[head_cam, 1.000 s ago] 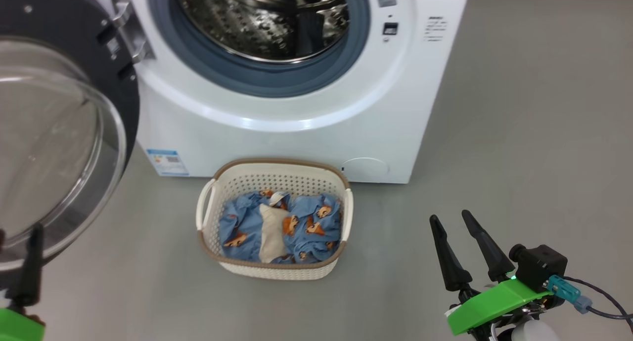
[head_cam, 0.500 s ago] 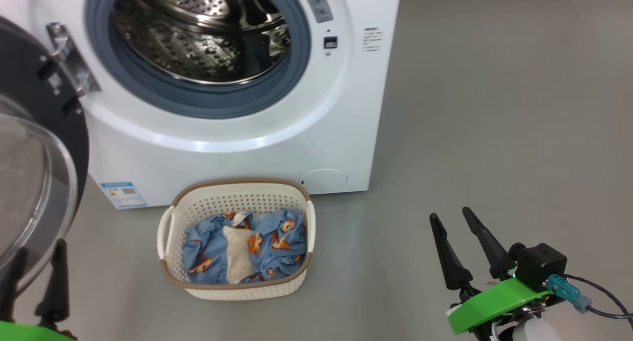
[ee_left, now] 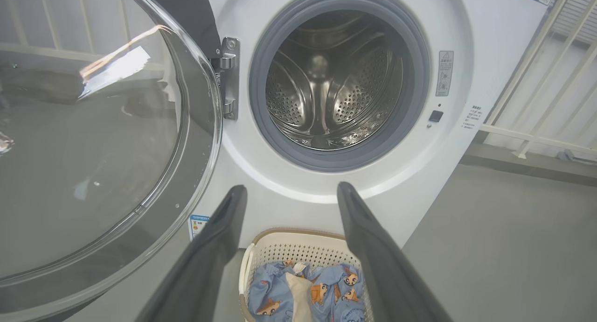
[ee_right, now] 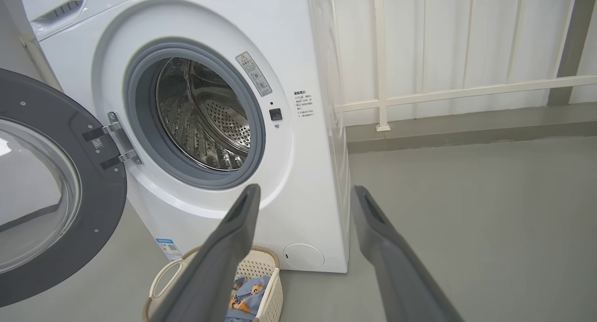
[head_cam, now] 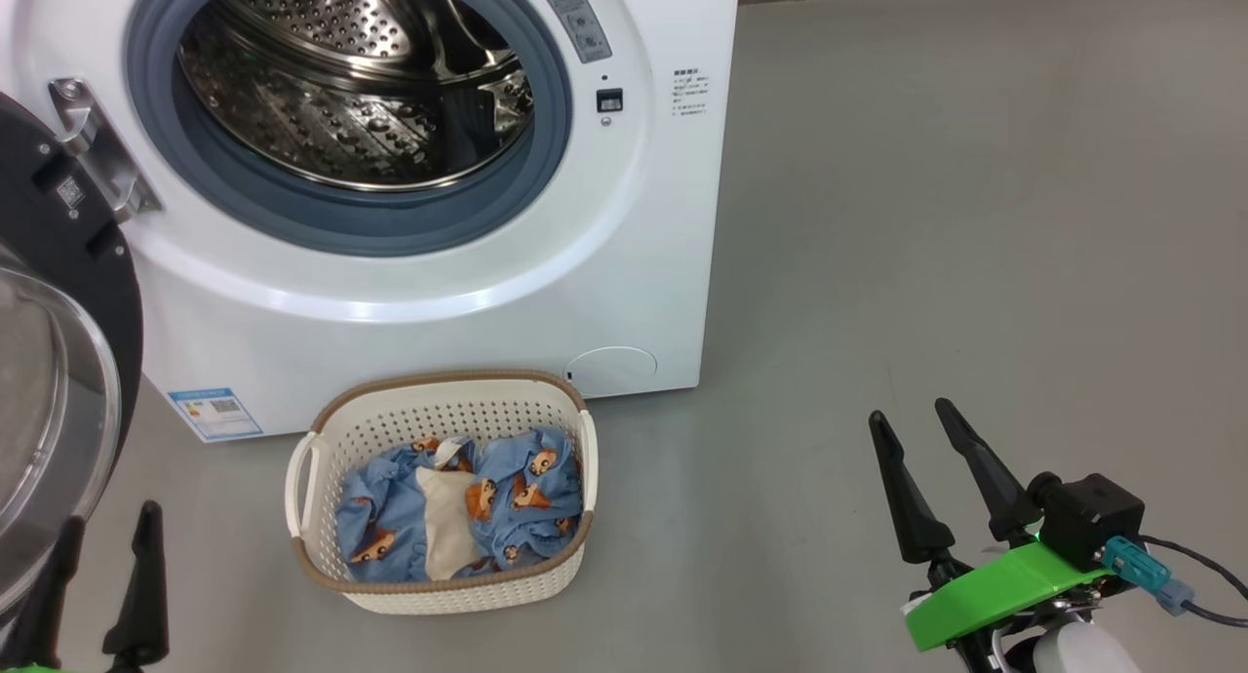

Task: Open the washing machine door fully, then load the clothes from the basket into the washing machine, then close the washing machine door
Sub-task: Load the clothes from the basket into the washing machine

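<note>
The washing machine (head_cam: 439, 293) is seen standing on the grey floor (head_cam: 926, 215), with its door (head_cam: 68, 263) swung wide open towards the robot's left and carried by a metal hinge (head_cam: 97, 156) at the left edge of the opening. The steel drum (head_cam: 341, 117) is exposed inside the grey rubber seal (head_cam: 390, 224). The basket (head_cam: 458, 595) is set on the floor just in front of the machine, below the opening and beside a blue sticker (head_cam: 214, 415) at the lower left corner of the front panel. The clothes (head_cam: 507, 497) are piled inside the basket, and a plain beige cloth (head_cam: 448, 527) is laid on top of the blue fabric near the middle. The left gripper (head_cam: 110, 515) is found at the lower left of the head view, just below the bulging glass of the door; its fingers are spread apart and nothing is held between them. The right gripper (head_cam: 909, 409) is held above the bare floor at the lower right, well apart from the basket, with its fingers likewise parted and nothing gripped. From both wrist views the open drum is faced, with the basket seen low between the fingers.
</note>
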